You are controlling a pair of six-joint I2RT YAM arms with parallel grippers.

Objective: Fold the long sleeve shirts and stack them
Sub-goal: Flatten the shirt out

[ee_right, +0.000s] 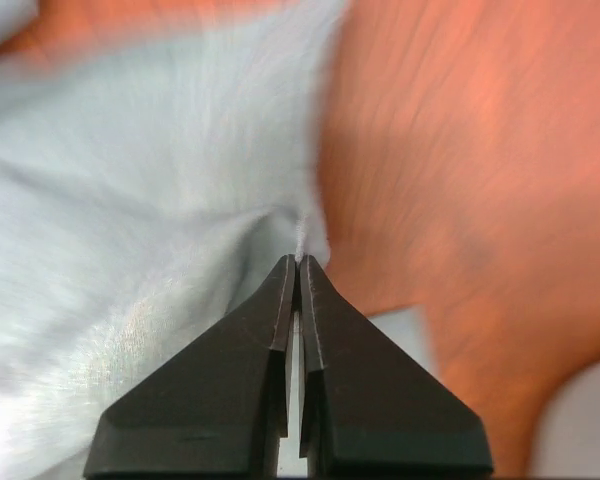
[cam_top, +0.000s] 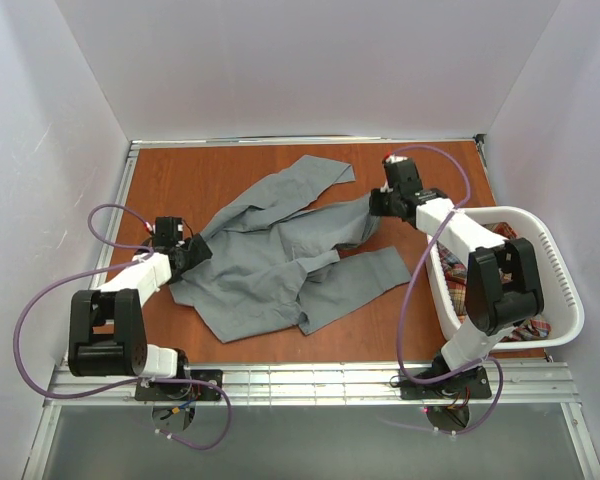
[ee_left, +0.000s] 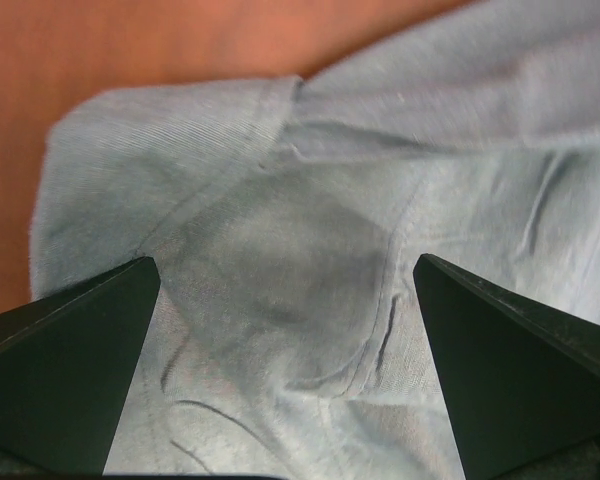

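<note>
grey shirt (cam_top: pixel 280 255) — lying crumpled, edge pinched by the closed right gripper (ee_right: pixel 298 262), presumably for spreading; left gripper (ee_left: pixel 285 268) held wide open and empty above it.

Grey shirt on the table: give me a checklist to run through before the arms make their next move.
1. Right gripper shut on the mid-grey button-front cloth shirt at its far right edge: ok.
2. How much cloth those tips hold: cannot tell, the wrist view is blurred.
3. Left gripper gripping the shirt's left side: not ok, it is wide open over the cloth.
4. Shirt spread flat on the reddish-brown table: not ok, crumpled, parts overlapping.
5. Red, navy and yellow plaid shirt out of the way in the white slotted plastic laundry basket: ok.
</note>
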